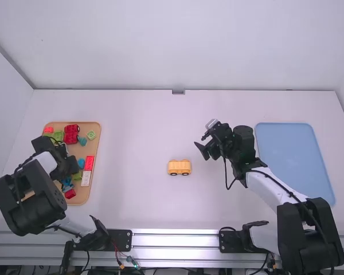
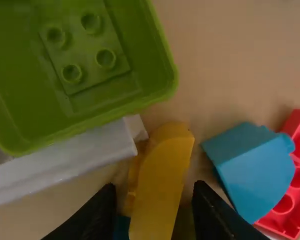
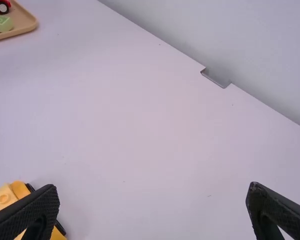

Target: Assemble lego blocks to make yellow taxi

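Note:
Over the wooden tray at the left, my left gripper (image 1: pixel 66 166) points down among the loose blocks. In the left wrist view the left gripper (image 2: pixel 152 205) is open, one finger on each side of a curved yellow block (image 2: pixel 162 175); no contact is visible. The yellow wheeled base (image 1: pixel 179 167) stands upright on the table near the middle. My right gripper (image 1: pixel 200 143) is above the table, beyond and right of that base. In the right wrist view the right gripper (image 3: pixel 154 192) is wide open and holds nothing, with the yellow base (image 3: pixel 10 197) beside its left finger.
The tray (image 1: pixel 94 163) also holds a red car (image 1: pixel 71 133), red, green, blue and white blocks. Close to the yellow block lie a green piece (image 2: pixel 90 65), a teal block (image 2: pixel 252 167) and a white piece (image 2: pixel 65 160). A blue tray (image 1: pixel 292 154) lies at the right.

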